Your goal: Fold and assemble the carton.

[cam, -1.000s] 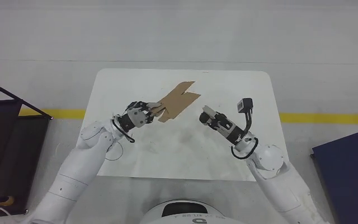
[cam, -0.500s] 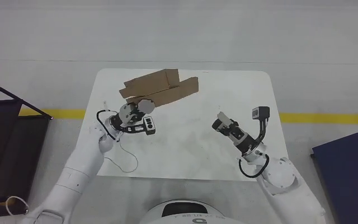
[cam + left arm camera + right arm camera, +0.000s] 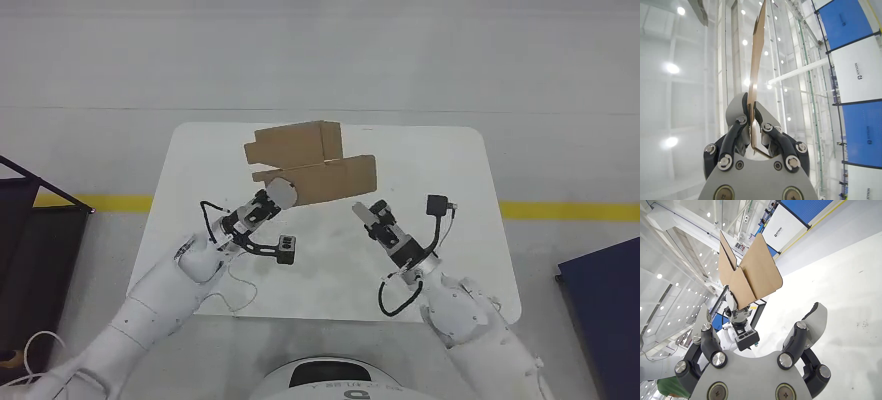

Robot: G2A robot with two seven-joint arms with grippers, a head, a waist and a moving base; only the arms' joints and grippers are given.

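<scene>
The left claw (image 3: 281, 191) pinches the lower edge of the cardboard carton (image 3: 315, 165) and holds it in the air over the far half of the white worktop (image 3: 440, 160). Just beside it, the right claw (image 3: 370, 210) is spread and touches nothing.

From its own wrist, the left claw (image 3: 751, 106) has its pads pressed on the board, and the carton (image 3: 757, 62) appears edge-on as a thin strip rising away. From the right wrist, the spread right claw (image 3: 759, 313) frames the carton (image 3: 753, 275) as an unassembled blank, its flaps splayed in a V above the left claw (image 3: 736, 306).
</scene>
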